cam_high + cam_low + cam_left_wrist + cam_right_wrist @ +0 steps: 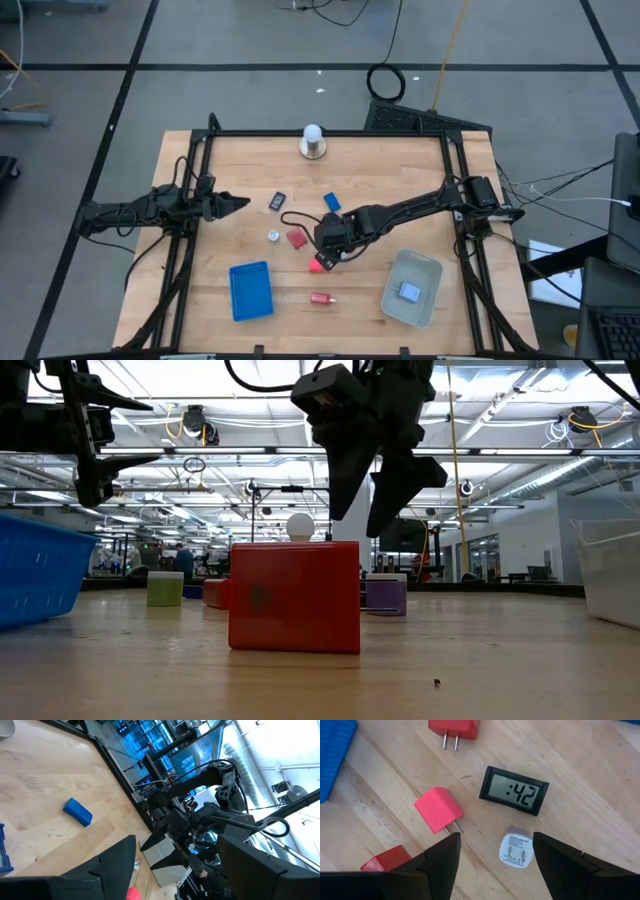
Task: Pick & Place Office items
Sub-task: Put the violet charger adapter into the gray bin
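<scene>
My right gripper [330, 243] [496, 836] hovers open over the table's middle, fingers pointing down. A small white plug piece [516, 849] lies on the wood between its fingers, untouched. Close by lie a black clock with a pale display [514, 790], a pink plug block [438, 810] [320, 263], a red plug block [453, 727] [321, 298] and another red block [296, 238]. Farther off lie a black rectangle [278, 201], a blue block [332, 202] [77, 812] and a white bit [273, 236]. My left gripper [235, 203] [177, 845] waits open near the left edge.
A flat blue tray [250, 290] sits near the front edge, left of centre. A clear grey bin [395, 300] at front right holds a light-blue piece [409, 291]. A white ball on a metal base [313, 140] stands at the far edge. A black frame [325, 133] rims the table.
</scene>
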### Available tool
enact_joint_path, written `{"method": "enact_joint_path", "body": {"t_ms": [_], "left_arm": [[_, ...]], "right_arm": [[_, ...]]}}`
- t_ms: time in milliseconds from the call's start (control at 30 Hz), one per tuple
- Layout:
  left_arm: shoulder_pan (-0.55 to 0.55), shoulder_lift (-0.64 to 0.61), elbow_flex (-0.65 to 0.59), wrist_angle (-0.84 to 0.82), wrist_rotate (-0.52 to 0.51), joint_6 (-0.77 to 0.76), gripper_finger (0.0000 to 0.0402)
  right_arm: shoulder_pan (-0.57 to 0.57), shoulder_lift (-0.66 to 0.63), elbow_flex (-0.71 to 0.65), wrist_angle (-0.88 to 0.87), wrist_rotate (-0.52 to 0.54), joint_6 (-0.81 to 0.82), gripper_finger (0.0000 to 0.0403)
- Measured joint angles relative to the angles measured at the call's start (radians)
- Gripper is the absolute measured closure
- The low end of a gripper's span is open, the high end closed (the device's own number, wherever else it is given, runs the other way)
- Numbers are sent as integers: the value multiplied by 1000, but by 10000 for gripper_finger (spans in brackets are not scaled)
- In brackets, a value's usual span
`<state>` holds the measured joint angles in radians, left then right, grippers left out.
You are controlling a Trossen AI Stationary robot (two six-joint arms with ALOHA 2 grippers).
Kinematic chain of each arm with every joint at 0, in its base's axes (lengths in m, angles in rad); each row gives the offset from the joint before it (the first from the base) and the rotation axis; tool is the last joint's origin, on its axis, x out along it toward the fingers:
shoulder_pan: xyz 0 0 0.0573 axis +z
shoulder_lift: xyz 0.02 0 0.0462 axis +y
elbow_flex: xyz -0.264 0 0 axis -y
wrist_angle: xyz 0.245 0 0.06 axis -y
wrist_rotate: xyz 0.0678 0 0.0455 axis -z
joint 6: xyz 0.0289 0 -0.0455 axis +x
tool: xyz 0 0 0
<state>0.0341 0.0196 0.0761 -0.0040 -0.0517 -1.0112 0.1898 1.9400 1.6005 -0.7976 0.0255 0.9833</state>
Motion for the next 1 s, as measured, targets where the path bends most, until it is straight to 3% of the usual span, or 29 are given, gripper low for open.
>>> {"method": "enact_joint_path", "body": {"t_ms": [533, 1000], "left_arm": [[0, 0, 0, 0, 0, 13, 124], [0, 0, 0, 0, 0, 41, 124]], "right_arm": [[-31, 0, -38, 27, -2, -16, 160], [-21, 1, -159, 144, -109, 53, 161]]}}
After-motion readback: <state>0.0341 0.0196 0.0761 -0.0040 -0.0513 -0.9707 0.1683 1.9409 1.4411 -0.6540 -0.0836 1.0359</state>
